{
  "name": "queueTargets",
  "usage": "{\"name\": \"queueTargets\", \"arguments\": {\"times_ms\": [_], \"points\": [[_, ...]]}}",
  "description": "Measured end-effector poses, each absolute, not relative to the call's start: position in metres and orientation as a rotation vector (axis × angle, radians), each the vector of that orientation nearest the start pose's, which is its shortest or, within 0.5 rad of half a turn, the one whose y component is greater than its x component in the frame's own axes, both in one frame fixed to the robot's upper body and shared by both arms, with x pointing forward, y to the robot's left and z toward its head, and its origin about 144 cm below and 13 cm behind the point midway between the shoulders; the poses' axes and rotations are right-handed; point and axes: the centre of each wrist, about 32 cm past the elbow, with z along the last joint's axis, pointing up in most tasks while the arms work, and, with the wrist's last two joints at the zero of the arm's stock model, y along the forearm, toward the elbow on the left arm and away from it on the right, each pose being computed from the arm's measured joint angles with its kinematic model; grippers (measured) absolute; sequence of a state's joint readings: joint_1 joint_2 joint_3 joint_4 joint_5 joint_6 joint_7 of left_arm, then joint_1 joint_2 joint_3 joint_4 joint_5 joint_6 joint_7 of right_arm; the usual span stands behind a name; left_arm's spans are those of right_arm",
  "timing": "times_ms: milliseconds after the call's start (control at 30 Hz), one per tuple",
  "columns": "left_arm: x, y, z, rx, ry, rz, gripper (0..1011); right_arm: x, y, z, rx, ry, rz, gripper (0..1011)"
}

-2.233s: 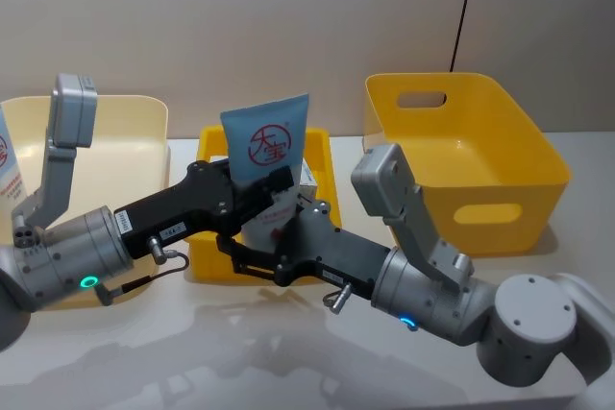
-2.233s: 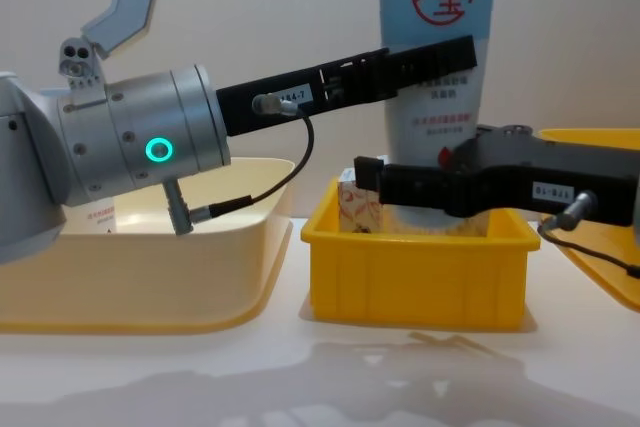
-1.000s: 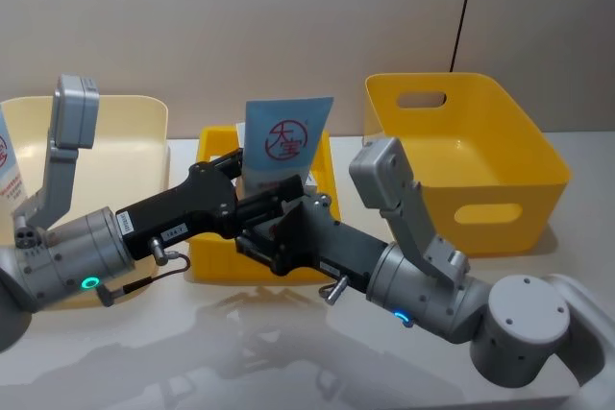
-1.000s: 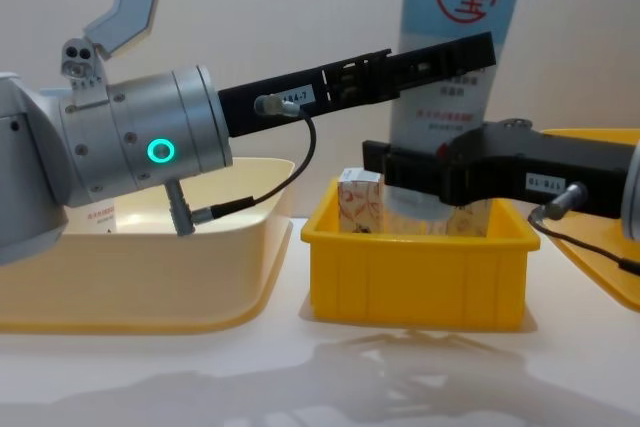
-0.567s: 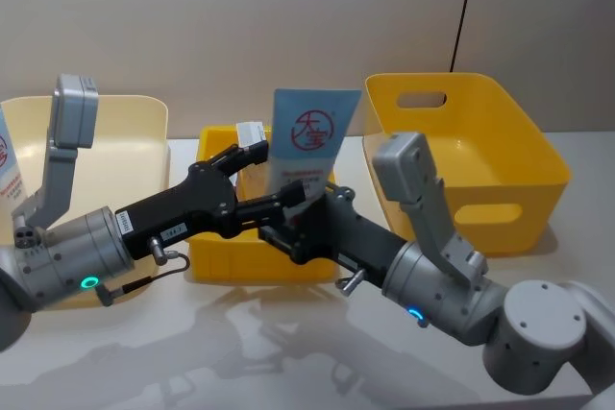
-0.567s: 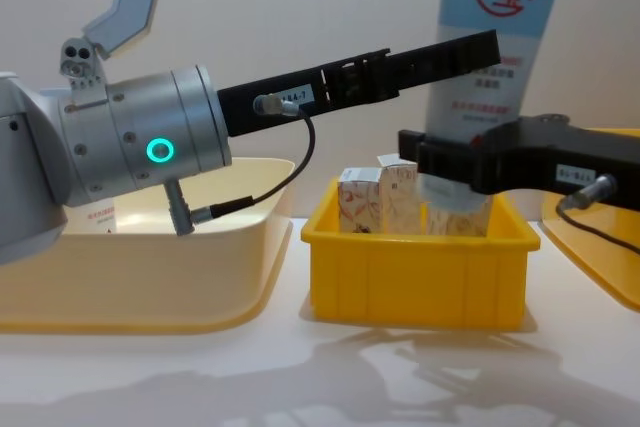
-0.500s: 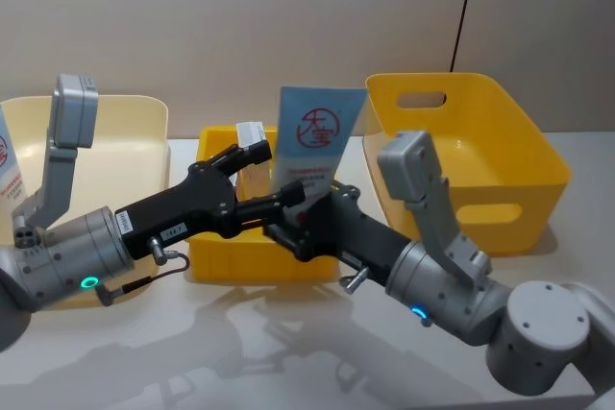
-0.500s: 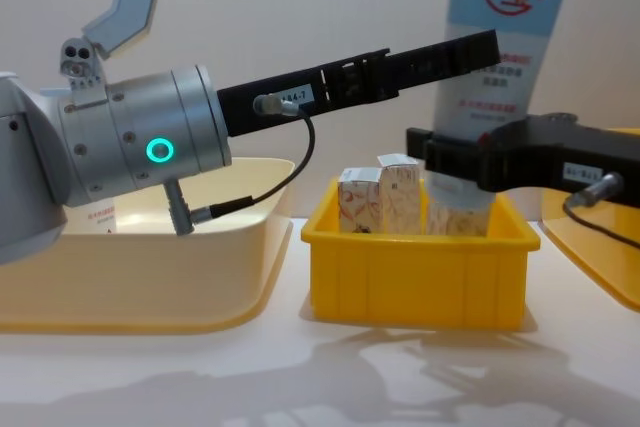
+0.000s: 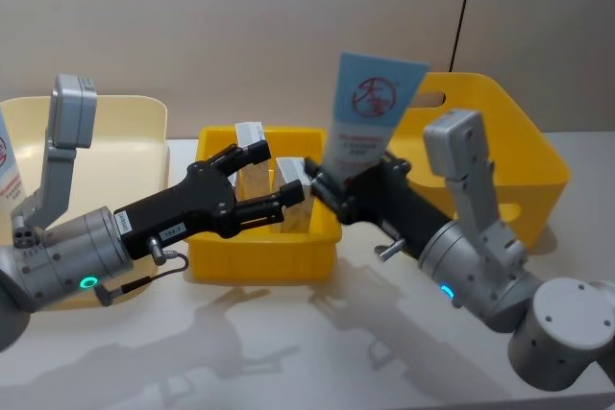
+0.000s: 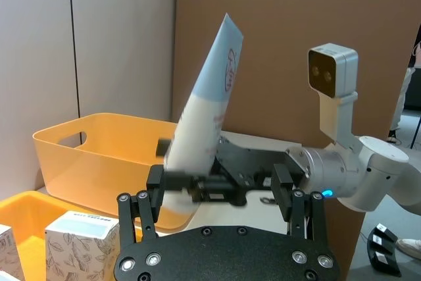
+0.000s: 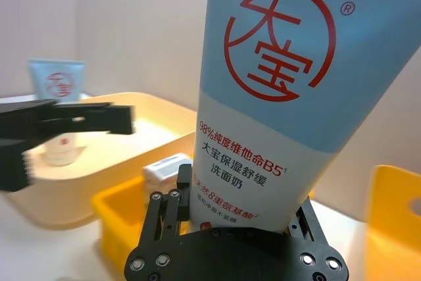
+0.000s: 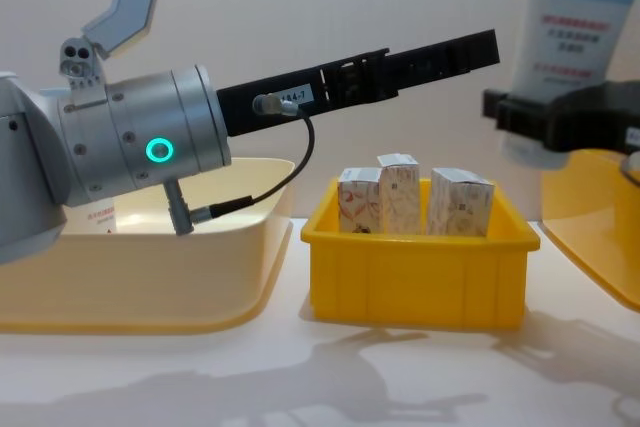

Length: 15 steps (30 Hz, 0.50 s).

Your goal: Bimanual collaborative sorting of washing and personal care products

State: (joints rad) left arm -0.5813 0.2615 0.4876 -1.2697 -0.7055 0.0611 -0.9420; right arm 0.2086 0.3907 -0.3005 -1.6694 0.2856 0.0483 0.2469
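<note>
Right gripper (image 9: 332,182) clamped a tall pale-blue squeeze tube (image 9: 370,108) aloft beside the small yellow plastic tray (image 9: 259,258). Left gripper (image 9: 275,174) hovered, fingers spread, above its small white printed cartons (image 12: 400,195).

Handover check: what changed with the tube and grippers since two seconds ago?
The left gripper let go of the pale-blue tube; its fingers are open. The right gripper, shut on the tube's lower end, carried it rightward from above the small yellow bin toward the large yellow bin. The left gripper stayed over the small bin, and its cartons look unmoved.
</note>
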Motion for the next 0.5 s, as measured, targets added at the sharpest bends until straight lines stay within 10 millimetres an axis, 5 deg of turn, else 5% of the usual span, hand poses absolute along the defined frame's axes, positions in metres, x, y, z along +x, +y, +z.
{"name": "queueTargets", "arguments": {"times_ms": [500], "points": [[0.590,0.188,1.243,-0.239,0.055,0.239,1003,0.507,-0.257,1.239,0.024,-0.318,-1.257,620]]}}
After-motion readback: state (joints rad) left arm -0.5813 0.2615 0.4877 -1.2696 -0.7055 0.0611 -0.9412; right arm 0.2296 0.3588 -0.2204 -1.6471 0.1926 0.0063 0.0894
